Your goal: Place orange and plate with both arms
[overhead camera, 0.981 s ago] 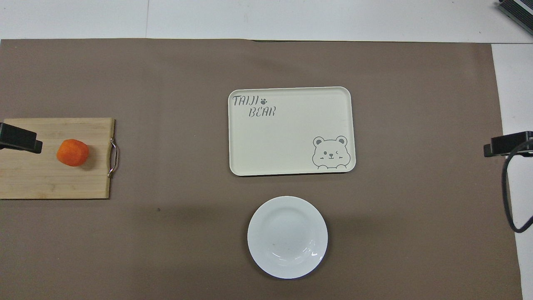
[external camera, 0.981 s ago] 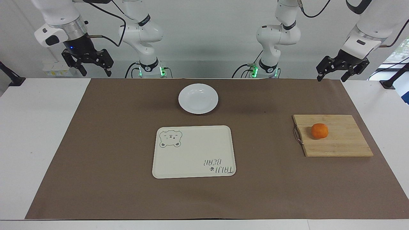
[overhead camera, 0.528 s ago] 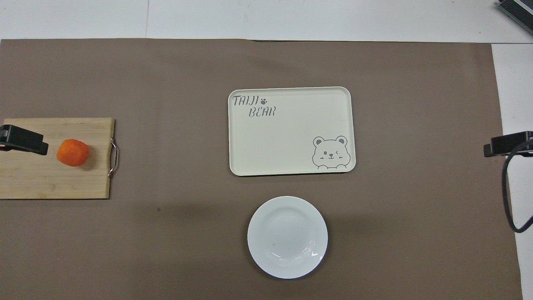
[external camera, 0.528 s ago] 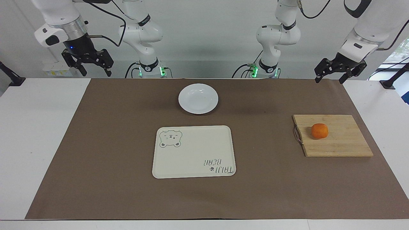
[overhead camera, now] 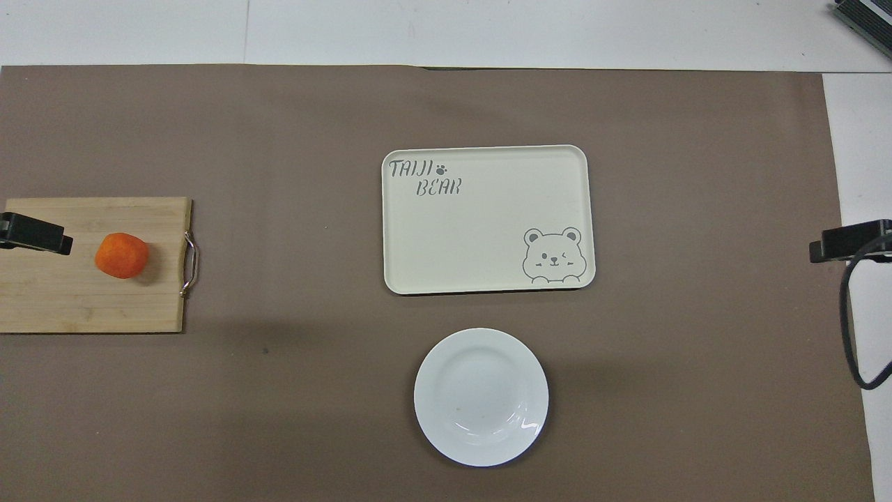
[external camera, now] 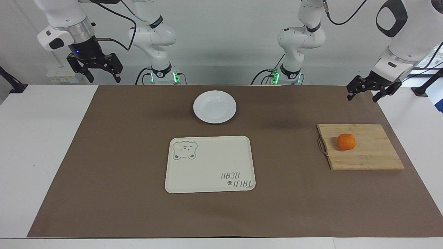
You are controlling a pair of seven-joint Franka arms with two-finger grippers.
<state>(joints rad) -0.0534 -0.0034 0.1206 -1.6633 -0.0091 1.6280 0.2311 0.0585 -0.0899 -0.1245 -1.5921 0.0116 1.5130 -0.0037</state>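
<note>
My left pincer has shifted since a second ago: in the facing view it has dropped lower, and it now hangs at the upper right over the brown mat's corner, its fingers spread apart with nothing between them. In the overhead view only its black tip shows at the left edge, over the wooden cutting board. My right pincer has not moved (that arm just waits); it hangs at the upper left of the facing view, above the white surface just off the mat's corner, fingers open wide and empty.

The orange sits on the cutting board at the right of the facing view, a little in from the board's metal handle; overhead I see it at the left of the frame, just beside the left pincer's tip. The plate lies flat on the mat at the top centre of the facing view, nearer to the robots than the cream bear tray, and apart from it. Overhead, the plate is at the bottom centre and the tray sits above it, mid-frame. Nothing rests on either one.
</note>
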